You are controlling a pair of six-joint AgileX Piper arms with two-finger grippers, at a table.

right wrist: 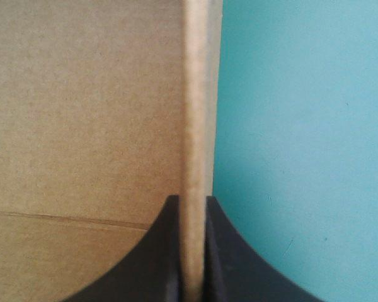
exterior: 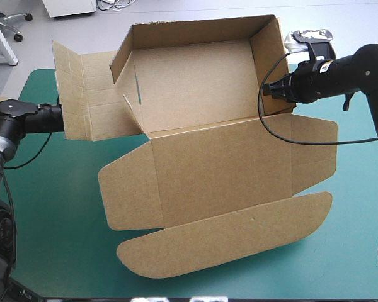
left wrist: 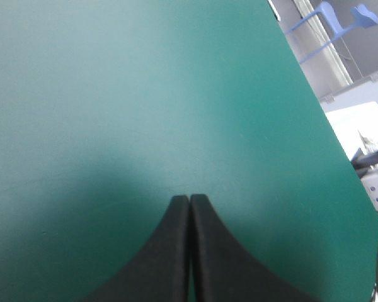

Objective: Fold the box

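Jaws of the right gripper [right wrist: 192,200] are clamped on the right wall of the box [exterior: 195,82]; those of the left gripper [left wrist: 189,198] are closed empty. Board is judged light, stiff, best held at wall edges.

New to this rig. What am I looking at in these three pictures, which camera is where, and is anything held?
It is a robot with two arms at a table with a teal-green cover. The high view looks down from above and behind the robot. The other two come from a camera on each wrist, looking along that arm's tool. On the cover sits the box, a cut sheet of brown board: walls raised at the far end, lid panel and flaps flat nearer the camera. The right tool pinches the edge of the right wall between its black fingers. The left tool is shut on nothing, with only cover ahead. From above, its tip is hidden behind the box's left flap.
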